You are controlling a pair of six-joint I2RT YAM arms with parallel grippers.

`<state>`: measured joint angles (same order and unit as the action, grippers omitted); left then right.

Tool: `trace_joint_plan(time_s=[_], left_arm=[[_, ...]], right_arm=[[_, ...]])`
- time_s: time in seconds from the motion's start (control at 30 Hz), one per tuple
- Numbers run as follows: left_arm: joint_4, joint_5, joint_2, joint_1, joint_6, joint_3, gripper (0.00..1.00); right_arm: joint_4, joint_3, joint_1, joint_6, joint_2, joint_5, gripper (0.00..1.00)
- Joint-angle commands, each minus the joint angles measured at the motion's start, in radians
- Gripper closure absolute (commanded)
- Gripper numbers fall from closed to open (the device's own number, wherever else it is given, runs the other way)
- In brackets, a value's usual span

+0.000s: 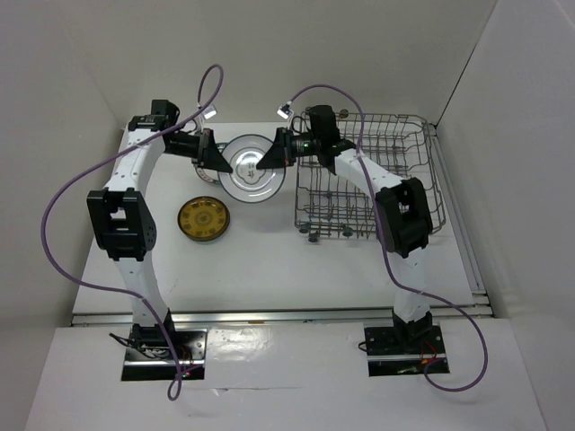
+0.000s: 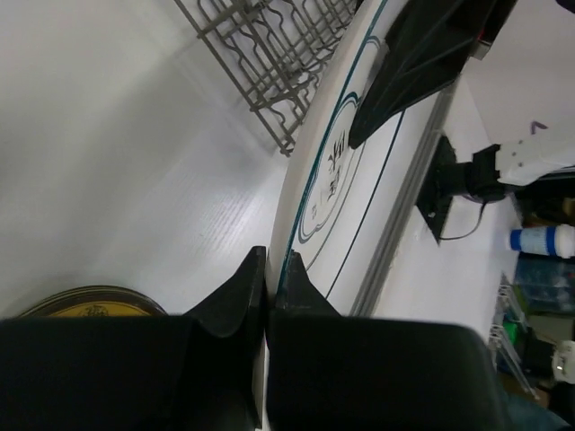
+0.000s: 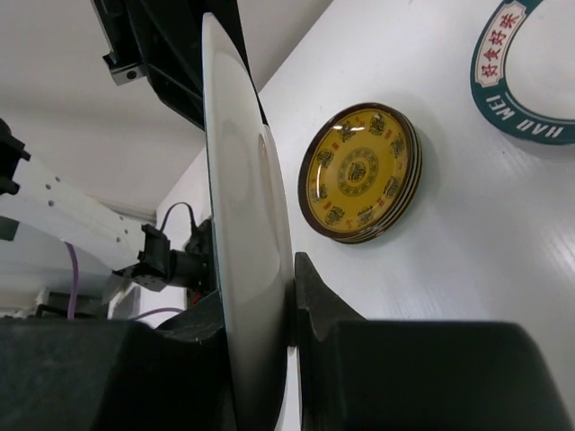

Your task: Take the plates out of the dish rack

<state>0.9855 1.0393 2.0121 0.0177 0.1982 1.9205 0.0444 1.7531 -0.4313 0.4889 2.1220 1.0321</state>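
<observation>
A white plate [image 1: 248, 176] with a dark rim and centre motif hangs above the table left of the dish rack [image 1: 395, 135], gripped from both sides. My left gripper [image 1: 223, 165] is shut on its left rim; in the left wrist view the jaws [image 2: 272, 269] pinch the plate [image 2: 359, 171] edge. My right gripper [image 1: 268, 160] is shut on the opposite rim, where the plate [image 3: 243, 215] shows edge-on between the fingers [image 3: 262, 292]. An ochre-yellow plate [image 1: 204, 218] lies flat on the table, seemingly stacked on another [image 3: 364, 175]. The rack holds no plates that I can see.
A teal rim with white lettering [image 3: 517, 85] lies on the table at the right wrist view's top right corner. The rack's near left corner [image 2: 269, 63] stands close to the held plate. White walls enclose the table on three sides.
</observation>
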Motion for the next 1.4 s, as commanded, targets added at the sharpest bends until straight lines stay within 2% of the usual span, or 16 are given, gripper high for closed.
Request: trace_joint_plan(time_s=[0.0,0.07,0.13,0.2,0.23,0.33,0.43,0.57,0.7,0.9,1.07,1.13,1.23,1.27,1.37], left_arm=[[0.044,0.08,0.042,0.033,-0.022,0.031,1.0],[-0.017,0.08,0.042,0.066,-0.072,0.02,1.0],[-0.06,0.033,0.042,0.085,-0.149,0.009,1.0],[-0.121,-0.043,0.042,0.094,-0.199,-0.017,1.0],[-0.152,-0.057,0.016,0.094,-0.218,-0.037,1.0],[-0.314,-0.076,-0.019,0.126,-0.334,-0.135,1.0],[-0.422,-0.136,-0.007,0.18,-0.469,-0.147,1.0],[-0.47,-0.214,0.077,0.212,-0.548,-0.074,1.0],[-0.524,-0.259,0.183,0.212,-0.621,0.018,1.0],[-0.417,-0.308,0.413,0.2,-0.631,0.291,1.0],[-0.42,-0.36,0.448,0.189,-0.629,0.293,0.99],[-0.395,-0.36,0.47,0.171,-0.597,0.305,0.94],[-0.285,-0.418,0.484,0.151,-0.542,0.356,0.75],[-0.268,-0.468,0.484,0.151,-0.525,0.356,0.6],[-0.223,-0.565,0.438,0.131,-0.451,0.347,0.41]], right_arm=[[0.031,0.06,-0.021,-0.007,-0.013,-0.014,0.89],[-0.038,0.081,-0.021,-0.033,-0.004,-0.053,0.59],[-0.076,0.104,-0.021,-0.059,-0.004,-0.087,0.5],[-0.086,0.105,-0.001,-0.069,-0.004,-0.112,0.26],[-0.095,0.117,-0.001,-0.069,-0.004,-0.121,0.0],[-0.138,0.158,0.009,-0.081,0.007,-0.17,0.0],[-0.25,0.226,0.048,-0.133,0.007,-0.266,0.0],[-0.382,0.249,0.069,-0.225,-0.056,-0.389,0.0],[-0.414,0.249,0.069,-0.291,-0.14,-0.466,0.0],[-0.434,0.214,0.069,-0.32,-0.212,-0.501,0.0],[-0.434,0.186,0.069,-0.32,-0.237,-0.511,0.0],[-0.445,0.177,0.069,-0.32,-0.237,-0.5,0.0],[-0.445,0.168,0.069,-0.32,-0.237,-0.5,0.0],[-0.436,0.167,0.069,-0.32,-0.237,-0.5,0.0],[-0.436,0.167,0.069,-0.32,-0.237,-0.491,0.0]])
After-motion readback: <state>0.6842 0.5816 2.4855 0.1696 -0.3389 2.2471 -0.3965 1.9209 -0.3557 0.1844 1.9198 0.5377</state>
